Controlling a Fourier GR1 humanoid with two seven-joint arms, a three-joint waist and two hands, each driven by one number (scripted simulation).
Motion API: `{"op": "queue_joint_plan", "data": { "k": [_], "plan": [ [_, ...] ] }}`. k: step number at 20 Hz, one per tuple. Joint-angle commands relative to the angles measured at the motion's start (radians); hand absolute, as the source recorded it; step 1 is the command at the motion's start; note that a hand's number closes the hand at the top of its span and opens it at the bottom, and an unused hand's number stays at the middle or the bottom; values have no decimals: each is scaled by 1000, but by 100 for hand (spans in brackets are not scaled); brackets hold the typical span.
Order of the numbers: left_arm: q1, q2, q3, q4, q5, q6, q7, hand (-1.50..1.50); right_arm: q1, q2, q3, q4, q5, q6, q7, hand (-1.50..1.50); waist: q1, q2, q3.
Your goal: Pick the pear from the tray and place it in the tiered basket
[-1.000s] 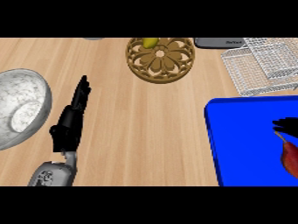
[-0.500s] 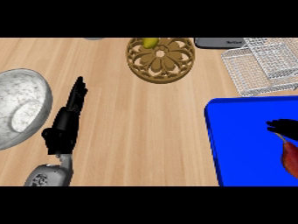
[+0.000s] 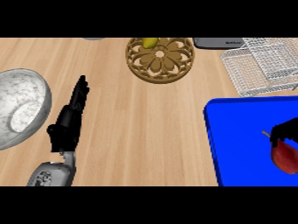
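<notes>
A red pear with a short stem lies on the blue tray at the lower right. My right hand is at the tray's right edge, its black fingers curled just above the pear's stem end and touching it; most of the hand is cut off by the view's edge. The white wire tiered basket stands at the upper right, beyond the tray. My left hand rests on the wooden counter at the left with its fingers straight, pointing away from me.
A speckled grey bowl sits at the far left beside my left hand. A carved wooden trivet with a yellow-green fruit at its far rim lies at the top centre. A grey object shows at the top edge.
My right hand has shifted slightly down and left over the pear's stem end. The left hand has stayed about where it was. The pear has shifted slightly left.
</notes>
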Motion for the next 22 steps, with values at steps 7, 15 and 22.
{"op": "queue_joint_plan", "data": {
  "k": [7,15,22],
  "plan": [
    [-15,6,12,11,5,-8,14,0,-52,222,85,-142,283,92,793,150,-3,-2,2],
    [2,6,3,-17,-3,-19,16,0,-86,300,29,-414,316,230,1060,150,-5,-2,4],
    [-20,-12,17,7,-12,8,25,0,-108,245,-133,-766,215,376,1134,150,-20,-5,4]
  ]
}}
